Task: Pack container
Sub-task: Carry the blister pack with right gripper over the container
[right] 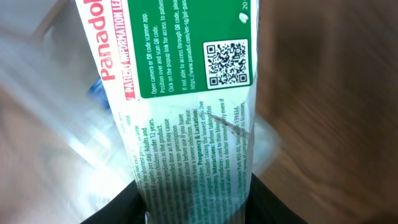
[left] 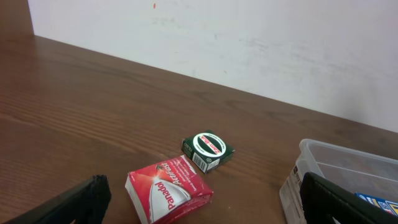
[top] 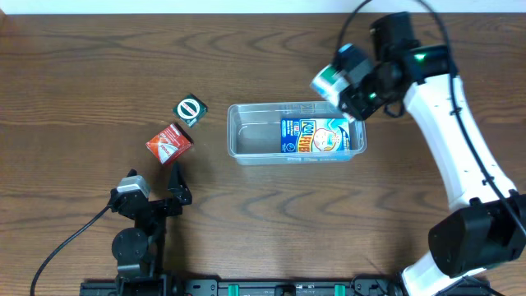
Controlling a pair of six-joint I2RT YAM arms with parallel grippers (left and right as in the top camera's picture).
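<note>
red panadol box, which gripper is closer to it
Left. The left gripper sits open just short of the red Panadol box; the right gripper is across the table by the container, holding a white-and-green box.

We saw a dark brown, wood-grained table [top: 74,74]. The clear container [top: 255,136] stood on it near the middle. To the container's left lay a small green box [top: 190,109], its round white-ringed label facing up. Just beside it, toward the front edge, lay a red Panadol box [top: 169,141], turned at an angle.
</note>
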